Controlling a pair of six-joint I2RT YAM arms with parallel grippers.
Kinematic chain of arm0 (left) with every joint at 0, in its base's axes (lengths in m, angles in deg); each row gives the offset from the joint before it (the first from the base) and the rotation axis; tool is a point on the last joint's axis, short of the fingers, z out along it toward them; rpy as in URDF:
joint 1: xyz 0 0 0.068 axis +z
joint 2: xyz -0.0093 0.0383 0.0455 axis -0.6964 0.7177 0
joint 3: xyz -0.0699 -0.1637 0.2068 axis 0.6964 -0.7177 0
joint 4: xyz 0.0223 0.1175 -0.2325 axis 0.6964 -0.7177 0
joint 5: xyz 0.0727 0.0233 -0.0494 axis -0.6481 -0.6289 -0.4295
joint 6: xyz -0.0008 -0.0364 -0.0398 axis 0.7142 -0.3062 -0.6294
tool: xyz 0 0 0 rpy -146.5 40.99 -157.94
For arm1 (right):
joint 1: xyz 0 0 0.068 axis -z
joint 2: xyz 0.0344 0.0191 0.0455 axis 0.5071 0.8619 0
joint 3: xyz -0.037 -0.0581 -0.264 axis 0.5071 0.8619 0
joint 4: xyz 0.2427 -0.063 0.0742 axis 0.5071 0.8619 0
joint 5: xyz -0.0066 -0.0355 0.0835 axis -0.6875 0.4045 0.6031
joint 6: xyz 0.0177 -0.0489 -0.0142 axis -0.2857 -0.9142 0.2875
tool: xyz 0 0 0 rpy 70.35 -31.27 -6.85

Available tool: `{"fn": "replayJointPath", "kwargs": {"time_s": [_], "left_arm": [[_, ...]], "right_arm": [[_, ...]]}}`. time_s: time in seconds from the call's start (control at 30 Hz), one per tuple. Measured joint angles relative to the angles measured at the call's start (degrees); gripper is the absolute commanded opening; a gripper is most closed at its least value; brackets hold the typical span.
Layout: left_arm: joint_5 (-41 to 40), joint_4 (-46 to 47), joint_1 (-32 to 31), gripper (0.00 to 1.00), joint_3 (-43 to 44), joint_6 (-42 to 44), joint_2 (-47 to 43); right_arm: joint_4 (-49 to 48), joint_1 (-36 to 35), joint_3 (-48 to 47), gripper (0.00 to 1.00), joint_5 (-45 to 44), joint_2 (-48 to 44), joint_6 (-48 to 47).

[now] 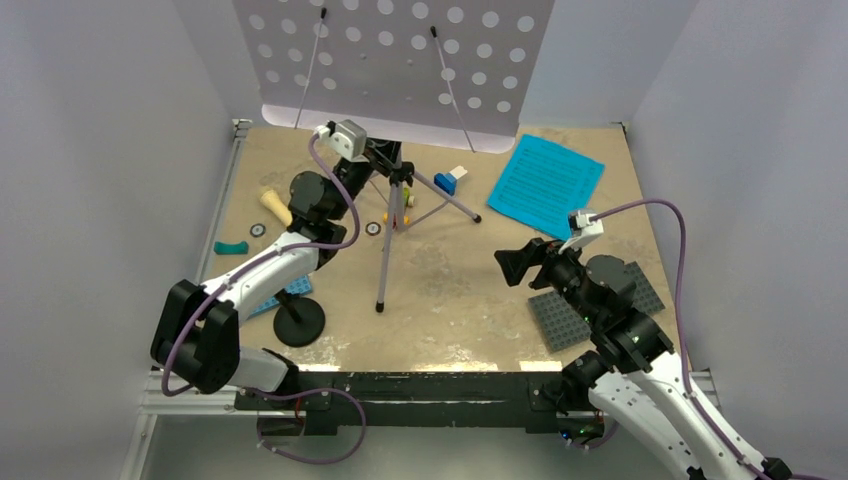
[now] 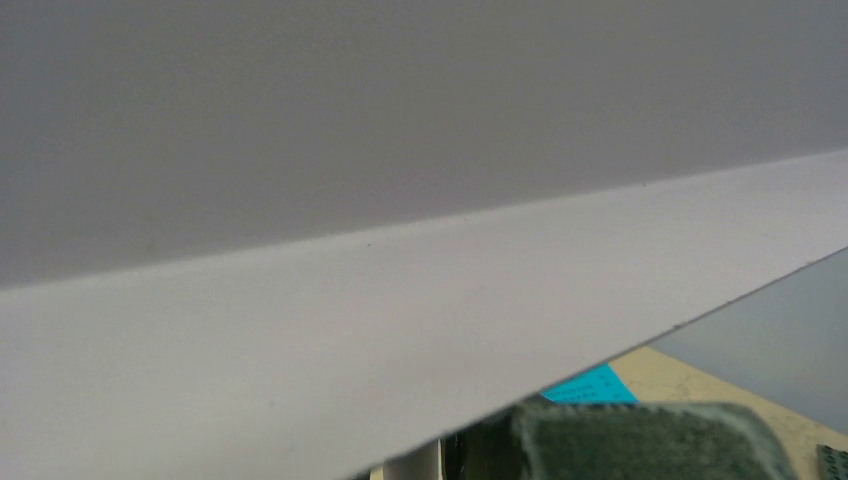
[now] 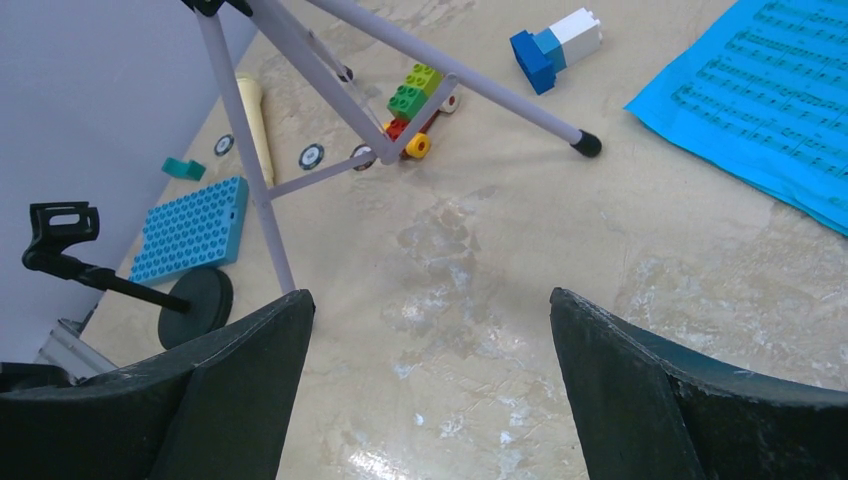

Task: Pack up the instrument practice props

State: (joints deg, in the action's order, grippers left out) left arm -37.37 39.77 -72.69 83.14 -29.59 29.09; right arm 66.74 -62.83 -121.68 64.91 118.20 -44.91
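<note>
A mottled beige tabletop point(image 1: 450, 280) is enclosed on three sides by plain pale grey walls point(image 1: 100, 150). Its left edge is bordered by an aluminium rail point(image 1: 222, 190); soft glare is reflected.

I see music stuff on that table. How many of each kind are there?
Music stand: 1
Sheet-music stack: 1
Toy microphone: 1
Mic stand: 1
Total: 4

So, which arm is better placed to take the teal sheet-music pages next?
The right arm. The right gripper hangs open over the table near the teal sheet-music pages, on its own side. The left gripper is up under the music stand, farther from them.
</note>
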Motion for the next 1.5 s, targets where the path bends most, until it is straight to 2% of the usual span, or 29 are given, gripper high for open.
{"fn": "replayJointPath", "kwargs": {"time_s": [0.37,0.63,0.9,1.07,1.23,1.5], "left_arm": [[5.7,-2.4,0.2,0.00,-5.4,-6.9,-7.3],[11.8,3.4,0.3,0.00,-9.8,-12.2,-9.4],[17.7,13.0,0.4,0.00,-12.0,-20.2,-7.1],[17.9,17.0,0.4,0.00,-13.6,-21.9,-6.9],[17.0,14.7,0.4,0.00,-14.2,-20.4,-8.7],[12.5,10.4,-0.2,0.00,-15.6,-16.3,-12.3]], "right_arm": [[1.9,0.0,0.0,0.93,-1.0,-2.2,0.0],[2.1,0.0,0.2,0.95,-0.1,-2.2,0.3],[-4.6,0.0,4.3,0.94,7.4,-2.1,2.7],[-10.1,0.0,4.8,0.91,10.7,2.9,6.1],[-13.2,-0.1,4.6,0.89,11.1,7.9,6.6],[-19.8,-4.0,4.5,0.89,5.1,13.3,-0.7]]}}
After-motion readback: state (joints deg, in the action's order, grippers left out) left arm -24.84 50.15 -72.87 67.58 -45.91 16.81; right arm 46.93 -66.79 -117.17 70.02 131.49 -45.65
